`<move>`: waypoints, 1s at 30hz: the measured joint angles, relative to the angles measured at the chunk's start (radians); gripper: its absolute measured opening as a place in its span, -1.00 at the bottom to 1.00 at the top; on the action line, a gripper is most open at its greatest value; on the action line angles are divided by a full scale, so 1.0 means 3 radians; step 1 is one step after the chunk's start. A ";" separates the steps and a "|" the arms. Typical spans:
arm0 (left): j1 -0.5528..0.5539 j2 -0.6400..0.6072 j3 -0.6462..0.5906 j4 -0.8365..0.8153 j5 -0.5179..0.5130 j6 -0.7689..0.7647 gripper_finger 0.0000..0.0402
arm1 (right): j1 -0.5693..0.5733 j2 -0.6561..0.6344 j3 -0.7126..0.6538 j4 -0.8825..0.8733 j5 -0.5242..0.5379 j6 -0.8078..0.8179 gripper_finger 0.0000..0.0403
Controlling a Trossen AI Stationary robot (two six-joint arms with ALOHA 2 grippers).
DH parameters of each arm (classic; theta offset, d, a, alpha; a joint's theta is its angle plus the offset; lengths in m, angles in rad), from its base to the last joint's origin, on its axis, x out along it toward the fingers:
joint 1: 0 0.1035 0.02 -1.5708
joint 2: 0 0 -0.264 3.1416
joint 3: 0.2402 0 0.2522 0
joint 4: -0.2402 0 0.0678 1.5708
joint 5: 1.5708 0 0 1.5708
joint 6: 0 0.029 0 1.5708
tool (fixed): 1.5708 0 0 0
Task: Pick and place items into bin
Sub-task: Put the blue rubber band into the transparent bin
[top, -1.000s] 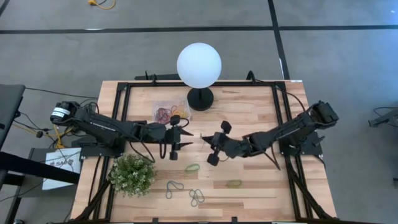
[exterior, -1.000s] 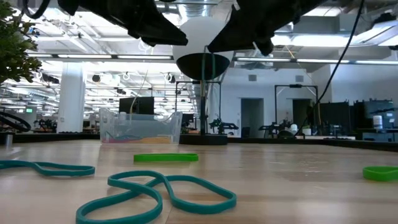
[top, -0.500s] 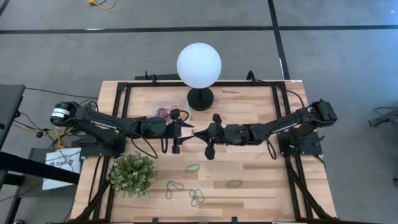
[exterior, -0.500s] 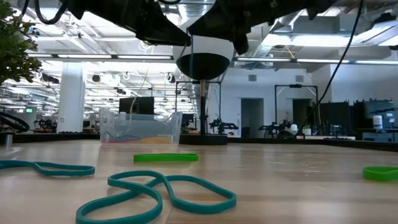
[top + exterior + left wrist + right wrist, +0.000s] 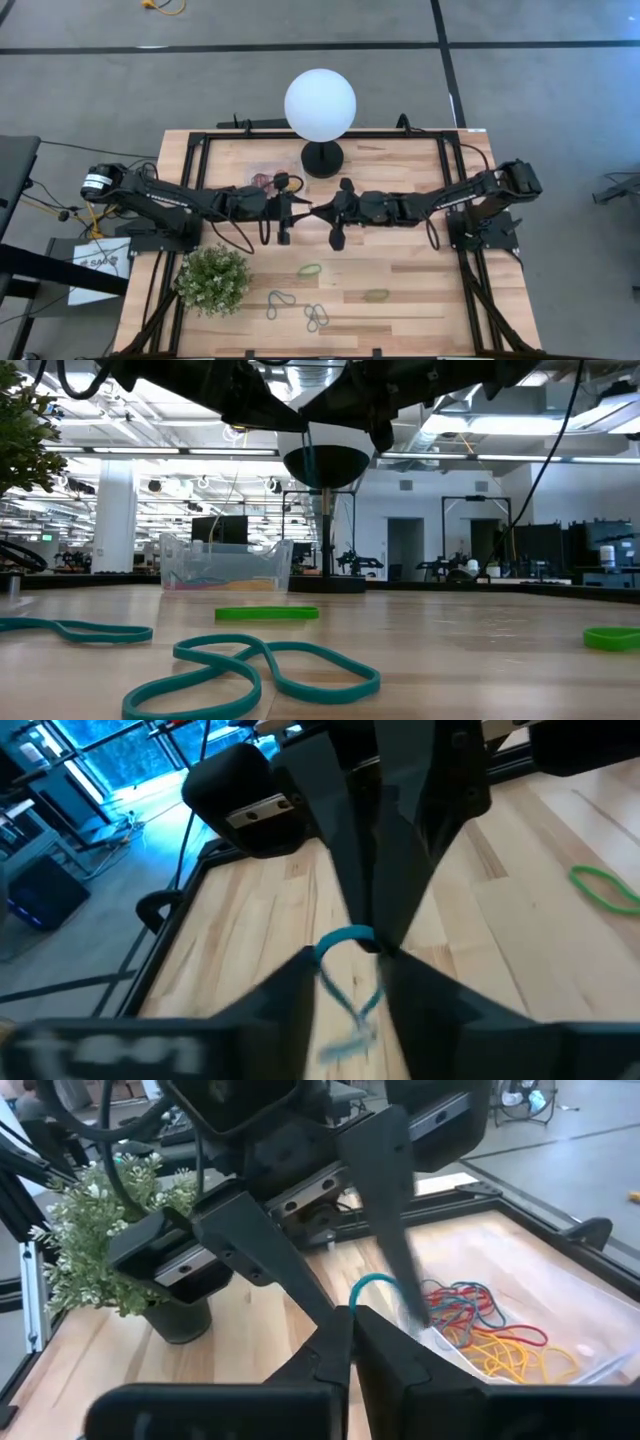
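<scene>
Midair, teal band (image 5: 368,1285) pinched between right end effector (image 5: 345,1312) and left end effector (image 5: 345,958) (tip to tip).

plant (image 5: 22,425) cut off, bin (image 5: 268,176) partly hidden

A white globe lamp (image 5: 319,104) stands on a round black base (image 5: 322,158) at the twelve o'clock edge of the wooden table (image 5: 400,290). A small green leafy plant (image 5: 213,280) in a dark pot (image 5: 177,1318) sits toward eight o'clock, near the table's edge. A black metal frame (image 5: 195,165) runs along the table's sides. Beyond the table lies grey floor (image 5: 540,90) crossed by dark lines, and the low view shows a bright room with ceiling lights (image 5: 130,451).
</scene>
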 joint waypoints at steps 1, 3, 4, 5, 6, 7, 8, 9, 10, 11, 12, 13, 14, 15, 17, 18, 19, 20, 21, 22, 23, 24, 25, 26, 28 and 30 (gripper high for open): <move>-0.0001 0.0000 0.0000 -0.0010 0.0007 -0.0009 -0.56 | -0.0002 0.0000 0.0000 -0.0008 0.0002 0.0000 -0.91; -0.0002 0.0000 0.0000 -0.0022 0.0013 -0.0044 -0.80 | -0.0003 0.0000 0.0000 -0.0024 0.0003 0.0000 -0.83; -0.0002 0.0000 0.0000 -0.0023 0.0017 -0.0070 -0.90 | -0.0003 0.0000 0.0000 -0.0033 0.0004 0.0000 -0.79; -0.0001 0.0001 0.0000 -0.0027 0.0014 -0.0105 -0.94 | -0.0003 -0.0001 0.0000 -0.0039 0.0005 0.0000 -0.75; -0.0001 0.0001 0.0000 -0.0030 0.0013 -0.0135 -0.95 | 0.0000 -0.0003 0.0001 -0.0051 0.0004 0.0000 -0.71; -0.0001 0.0003 0.0000 -0.0042 -0.0004 -0.0157 -0.95 | 0.0005 -0.0004 0.0004 -0.0078 0.0005 -0.0001 -0.67; -0.0002 0.0003 0.0000 -0.0068 -0.0036 -0.0190 -0.96 | 0.0013 -0.0004 0.0006 -0.0118 0.0011 0.0000 -0.63; -0.0003 0.0003 0.0000 -0.0113 -0.0109 -0.0230 -0.97 | 0.0026 -0.0005 0.0006 -0.0192 0.0013 0.0003 -0.59; -0.0003 0.0003 0.0000 -0.0160 -0.0239 -0.0284 -0.98 | 0.0047 -0.0002 0.0004 -0.0288 0.0001 0.0005 -0.56; 0.0000 0.0000 0.0002 -0.0246 -0.0409 -0.0353 -0.99 | 0.0073 0.0001 -0.0001 -0.0400 -0.0003 0.0004 -0.53; 0.0001 -0.0001 0.0003 -0.0380 -0.0617 -0.0433 -0.99 | 0.0103 0.0002 -0.0004 -0.0513 -0.0007 0.0008 -0.51; 0.0002 -0.0001 0.0003 -0.0518 -0.0834 -0.0512 -0.99 | 0.0134 0.0001 -0.0004 -0.0627 -0.0011 0.0044 -0.49; 0.0001 -0.0001 0.0003 -0.0680 -0.1056 -0.0600 -0.99 | 0.0167 0.0001 -0.0003 -0.0760 -0.0012 0.0120 -0.47; 0.0001 -0.0001 0.0003 -0.0830 -0.1269 -0.0708 -0.99 | 0.0201 0.0001 -0.0003 -0.0897 -0.0012 0.0206 -0.45; 0.0001 -0.0001 0.0003 -0.1124 -0.1633 -0.0971 -1.00 | 0.0273 0.0002 -0.0003 -0.1172 -0.0011 0.0374 -0.44; 0.0001 -0.0001 0.0003 -0.1257 -0.1785 -0.1101 -1.00 | 0.0312 0.0001 -0.0003 -0.1272 -0.0006 0.0444 -0.43; 0.0001 -0.0001 0.0003 -0.1360 -0.1921 -0.1219 -1.00 | 0.0349 0.0001 -0.0003 -0.1366 0.0012 0.0513 -0.43; 0.0001 -0.0001 0.0003 -0.1448 -0.2063 -0.1326 -1.00 | 0.0391 0.0001 -0.0017 -0.1420 0.0044 0.0577 -0.43; 0.0002 -0.0001 0.0003 -0.1538 -0.2223 -0.1432 -1.00 | 0.0431 0.0001 -0.0038 -0.1453 0.0079 0.0628 -0.43; 0.0003 -0.0001 0.0003 -0.1617 -0.2394 -0.1542 -1.00 | 0.0466 0.0001 -0.0067 -0.1452 0.0097 0.0649 -0.43; 0.0006 -0.0001 0.0003 -0.1676 -0.2548 -0.1642 -1.00 | 0.0497 0.0001 -0.0084 -0.1464 0.0107 0.0672 -0.43; 0.0007 -0.0001 0.0003 -0.1719 -0.2691 -0.1739 -1.00 | 0.0530 0.0001 -0.0091 -0.1481 0.0131 0.0675 -0.42; 0.0007 -0.0001 0.0003 -0.1761 -0.2809 -0.1828 -1.00 | 0.0563 0.0001 -0.0095 -0.1492 0.0158 0.0675 -0.42; 0.0008 -0.0001 0.0003 -0.1784 -0.2919 -0.1904 -1.00 | 0.0591 0.0001 -0.0099 -0.1492 0.0174 0.0675 -0.42; 0.0007 -0.0001 0.0003 -0.1789 -0.3111 -0.2013 -1.00 | 0.0635 0.0001 -0.0119 -0.1493 0.0178 0.0675 -0.42; 0.0007 -0.0001 0.0003 -0.1792 -0.3244 -0.2093 -1.00 | 0.0674 0.0001 -0.0132 -0.1502 0.0177 0.0675 -0.42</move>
